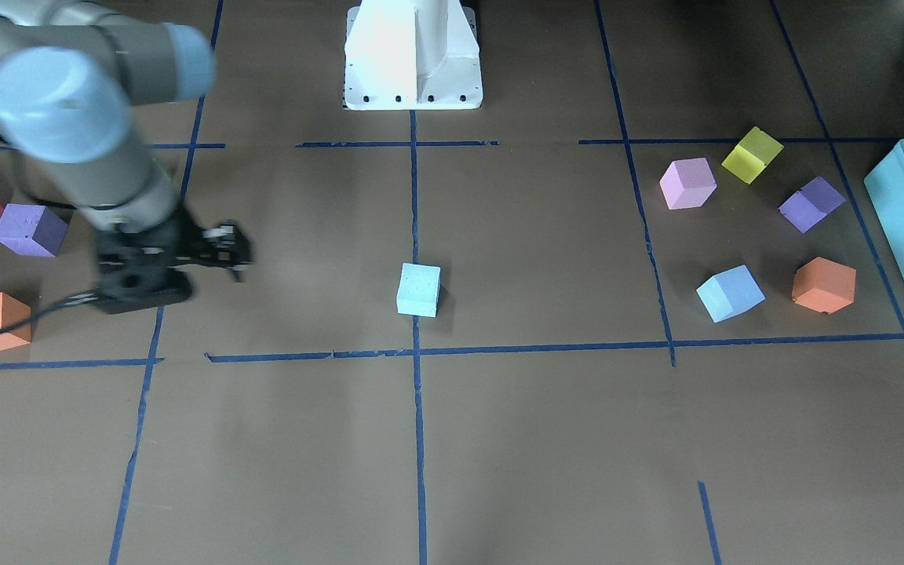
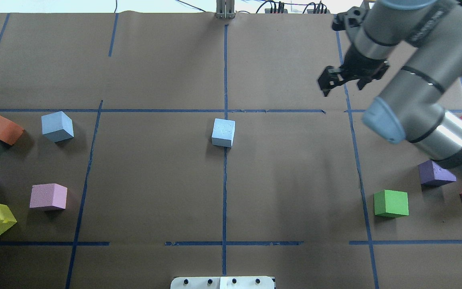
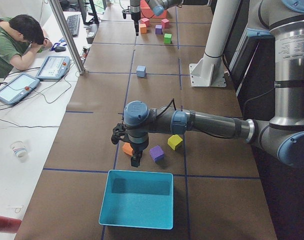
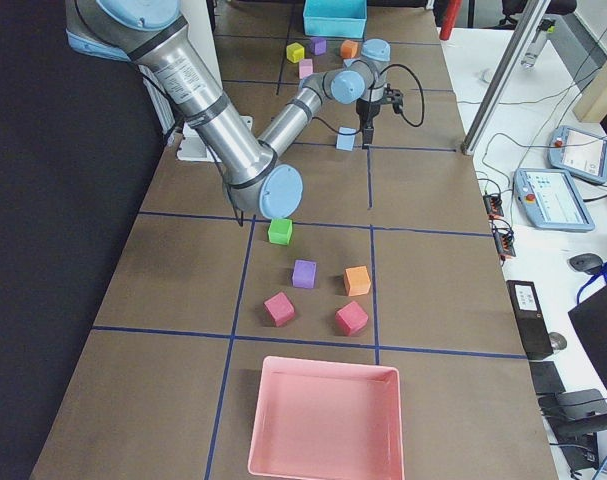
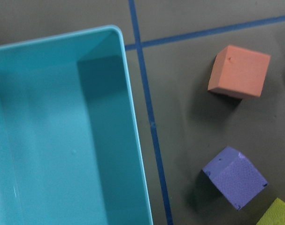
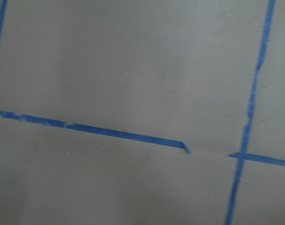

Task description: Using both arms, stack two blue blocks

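One pale blue block (image 2: 223,132) sits on the centre tape line; it also shows in the front view (image 1: 419,289). The second blue block (image 2: 57,126) lies on the robot's left, beside an orange cube (image 1: 823,285); it also shows in the front view (image 1: 730,293). My right gripper (image 2: 341,84) hangs open and empty above the table, beyond and to the right of the centre block, and shows in the front view too (image 1: 236,255). My left gripper (image 3: 135,159) shows only in the left side view, by the teal box's far rim. I cannot tell if it is open.
A large teal box (image 3: 139,173) stands at the table's left end, with orange (image 5: 238,71), purple (image 5: 235,177), yellow (image 1: 752,154) and pink (image 1: 687,183) cubes near it. Green (image 2: 391,203), purple, red and orange cubes lie on the right. A pink tray (image 4: 328,368) stands at the right end.
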Robot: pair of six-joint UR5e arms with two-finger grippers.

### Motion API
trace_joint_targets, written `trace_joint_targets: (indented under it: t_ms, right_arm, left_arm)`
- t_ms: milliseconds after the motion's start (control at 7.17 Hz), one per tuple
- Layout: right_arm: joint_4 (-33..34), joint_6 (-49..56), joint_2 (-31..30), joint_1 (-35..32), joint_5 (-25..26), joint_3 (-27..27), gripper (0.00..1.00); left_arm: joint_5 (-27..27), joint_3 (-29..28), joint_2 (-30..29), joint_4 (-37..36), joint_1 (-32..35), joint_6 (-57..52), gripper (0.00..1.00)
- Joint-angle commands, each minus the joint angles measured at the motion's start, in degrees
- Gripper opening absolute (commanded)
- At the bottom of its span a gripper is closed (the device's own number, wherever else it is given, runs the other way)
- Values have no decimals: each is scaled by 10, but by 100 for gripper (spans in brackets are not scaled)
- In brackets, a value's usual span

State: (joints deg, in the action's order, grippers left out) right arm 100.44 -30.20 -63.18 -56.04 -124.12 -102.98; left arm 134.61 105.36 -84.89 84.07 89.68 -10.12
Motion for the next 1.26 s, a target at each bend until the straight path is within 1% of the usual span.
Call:
trace_joint_targets:
  t_ms: [0,140,279,419,558,698,837,977,1116]
  right_arm:
    - [-4,269,-152,-127,-59,-33,100]
    - [4,396,-199,-195,-69,-29,100]
    - [-2,471,-253,-248,-74,-30,100]
    - [-3,542,-304,-284,-74,-29,100]
    - [-3,572,-329,-304,-73,-28,100]
    - [-3,570,-334,-305,-74,-27,100]
    - [-3,569,-334,-305,-74,-27,100]
    - [-3,570,-336,-305,-74,-27,100]
    - [-3,570,-337,-305,-74,-27,100]
  left_arm:
    - [4,-6,-43,6,-2,2,100]
    - [30,-7,-43,8,-3,21,100]
    - [37,5,-42,29,-15,48,100]
    - [39,5,-38,74,-28,52,100]
    - [40,5,-37,85,-48,103,100]
    - [36,5,-38,95,-83,213,100]
    - [29,-10,-38,156,-118,302,100]
    - [15,-28,-40,242,-156,432,100]
    - [-49,-41,-49,307,-220,567,100]
